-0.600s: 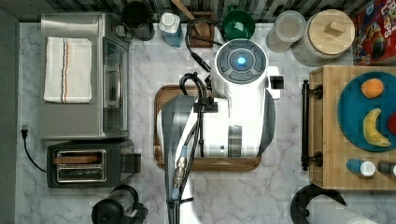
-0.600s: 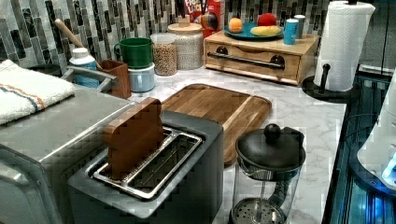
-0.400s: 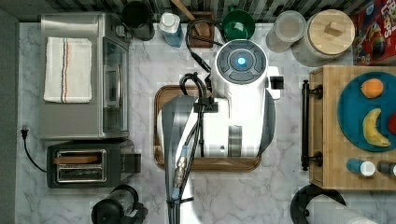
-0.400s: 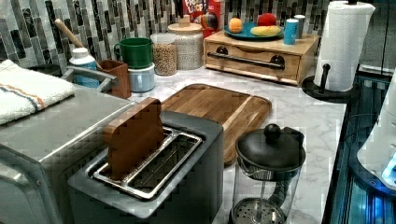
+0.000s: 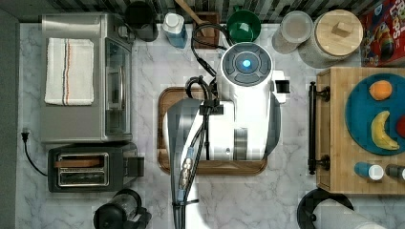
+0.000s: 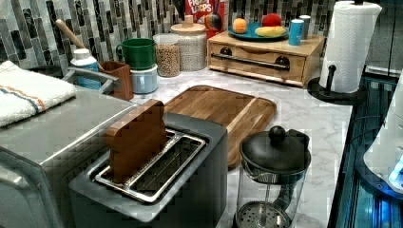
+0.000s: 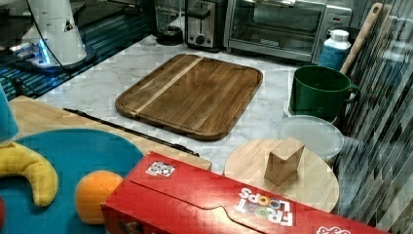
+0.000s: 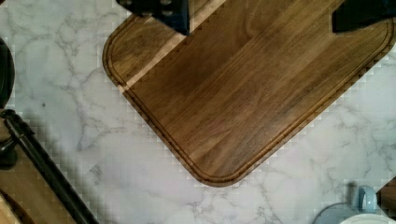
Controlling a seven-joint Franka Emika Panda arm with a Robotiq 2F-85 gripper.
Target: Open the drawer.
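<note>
Still shut: light-wood drawer (image 6: 259,64) (black bar handle (image 5: 312,128))

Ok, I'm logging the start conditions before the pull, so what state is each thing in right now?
Drawer: shut, front flush with its box.
Drawer handle: free, nothing gripping it.
Gripper: open, above the wooden tray, holding nothing.
Toaster: slice of toast standing up out of one slot.
Toaster oven: door shut, folded towel on top.
French press: lid on.
Round jar: wooden lid on.
</note>
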